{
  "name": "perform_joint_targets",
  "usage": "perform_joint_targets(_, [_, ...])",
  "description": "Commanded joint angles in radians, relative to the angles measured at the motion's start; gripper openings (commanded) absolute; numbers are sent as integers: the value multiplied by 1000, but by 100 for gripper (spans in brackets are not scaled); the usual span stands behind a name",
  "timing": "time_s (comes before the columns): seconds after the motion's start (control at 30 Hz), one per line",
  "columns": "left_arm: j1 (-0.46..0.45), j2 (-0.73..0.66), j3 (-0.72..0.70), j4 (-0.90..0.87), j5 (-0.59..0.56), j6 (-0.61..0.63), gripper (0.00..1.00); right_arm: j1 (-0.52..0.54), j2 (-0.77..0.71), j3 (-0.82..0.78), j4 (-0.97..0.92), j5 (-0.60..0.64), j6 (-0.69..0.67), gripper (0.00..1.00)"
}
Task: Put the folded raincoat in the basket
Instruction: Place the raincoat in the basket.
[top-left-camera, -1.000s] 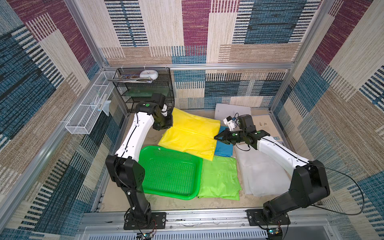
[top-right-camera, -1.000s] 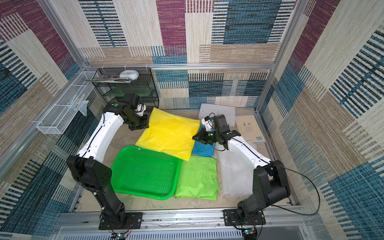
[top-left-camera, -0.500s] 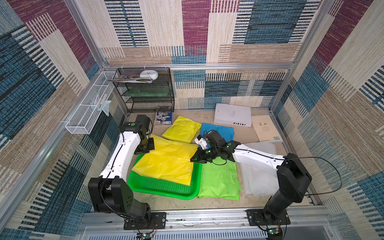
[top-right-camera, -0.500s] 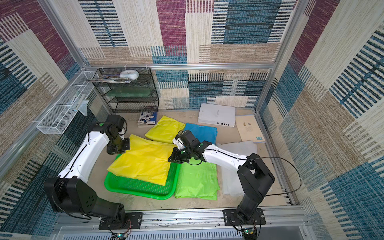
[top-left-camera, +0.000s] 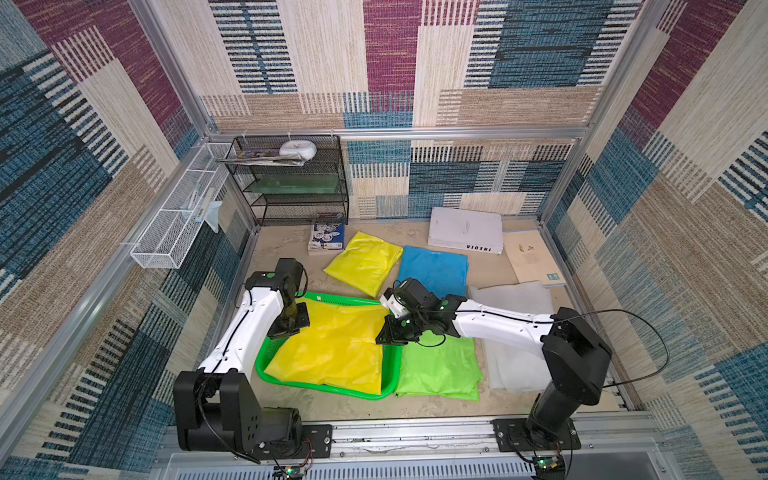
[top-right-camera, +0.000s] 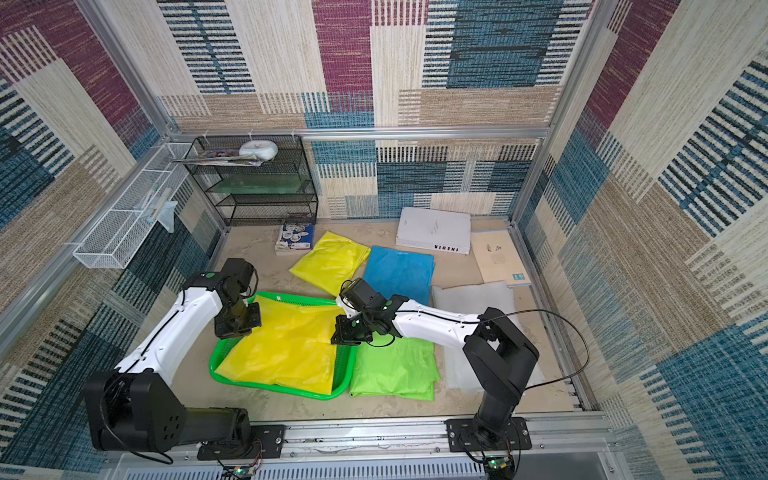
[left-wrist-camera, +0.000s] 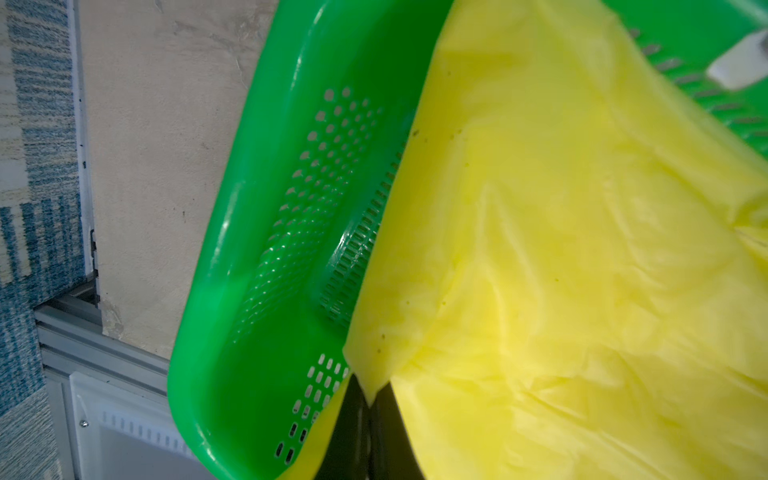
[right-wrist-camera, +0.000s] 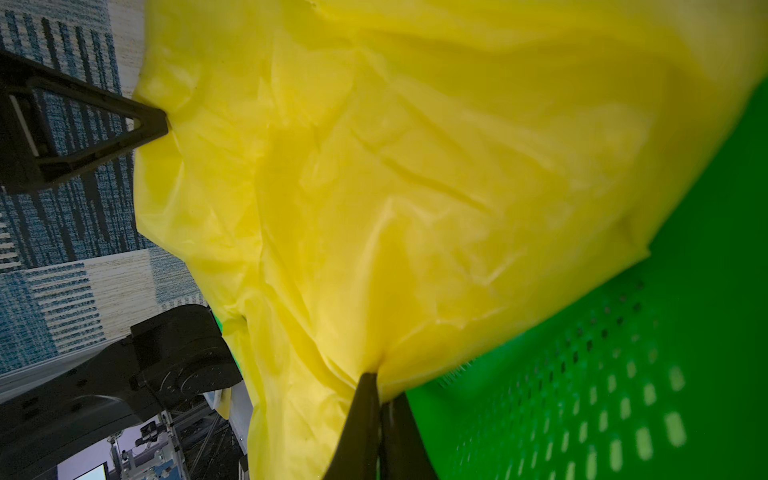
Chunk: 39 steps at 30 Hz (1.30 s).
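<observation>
- Saw the left fingers clenched partway along the left edge of the folded yellow raincoat, with the plastic bunched at their tips in the left wrist view.
- Saw the right fingers clamped the same way partway along the opposite edge, the film puckered to a point at the pinch.
- Caught the left pinch across the sheet in the right wrist view as well.
- Found the raincoat stretched between the two grips, the held line running side to side across its middle over the bright green basket, with sheet hanging both beyond the grips and in front of them.
- Placed the raincoat directly over the basket and sagging into it in both top views, covering most of the perforated bottom and leaving the left wall and a strip of far rim bare.
- Noted the near right corner of the sheet lying on or just past the near rim; could not tell which.
- Judged neither arm the nearer, with one at each side edge of the sheet, above the basket's left and right parts.
- Judged the coming move to turn on that alignment: straight down from both grips, then release, with little sideways travel needed.
- Kept the held sheet apart from its look-alikes: a second folded yellow sheet and a folded blue sheet on the tabletop beyond the basket, and a folded light green sheet just beside its right wall.
</observation>
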Motion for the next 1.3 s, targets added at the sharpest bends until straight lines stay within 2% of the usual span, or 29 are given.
perform_joint_targets(0.0, [1, 27, -9, 55, -51, -29, 0, 2, 9, -10, -17, 53, -17, 0])
perform_joint_targets(0.2, [1, 82, -44, 86, 11, -46, 0, 3, 23, -29, -15, 76, -37, 0])
perform_joint_targets(0.33, [-1, 34, -85, 85, 34, -60, 0, -2, 20, -21, -68, 100, -97, 0])
perform_joint_targets(0.43, [-26, -28, -118, 91, 110, -98, 0, -22, 8, -19, -154, 111, -182, 0])
perform_joint_targets(0.63, [-176, -79, -164, 117, 171, -241, 0, -147, -69, -96, -269, 113, -314, 0])
perform_joint_targets(0.87, [-468, -44, -192, 237, 197, -442, 0, -308, -158, -122, -397, 111, -446, 0])
perform_joint_targets(0.93, [-498, -29, -173, 232, 184, -443, 0, -338, -194, -135, -388, 90, -453, 0])
perform_joint_targets(1.1, [-497, -19, -130, 163, 78, -406, 0, -340, -190, -122, -373, -10, -423, 0])
perform_joint_targets(1.27, [-497, -13, -136, 129, 19, -391, 0, -328, -170, -139, -324, -21, -365, 0])
